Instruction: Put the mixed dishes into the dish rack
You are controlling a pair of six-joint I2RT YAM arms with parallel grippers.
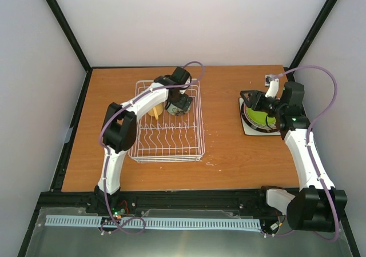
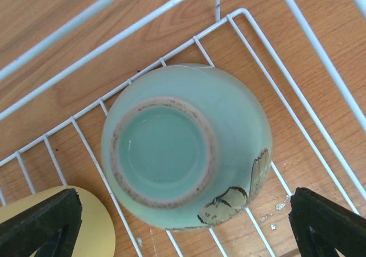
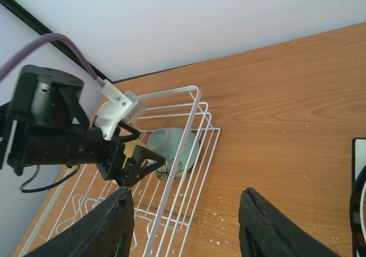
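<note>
A: Left side?
B: Dish rack [image 1: 168,136] sits left of centre. Left gripper [image 1: 182,105] hangs over its far right corner, jaws wide apart, nothing held. Pale mint bowl [image 2: 186,148] lies upside down there (foot ring up), with the yellow cup [image 2: 94,234] just left of it, also in the rack.
A: Right side?
B: Right gripper [image 3: 186,217] has its jaws apart and empty, above the stack: small lime-green plate [image 1: 260,119] on dark-rimmed cream plate [image 1: 254,128] on square white plate [image 1: 246,131].
</note>
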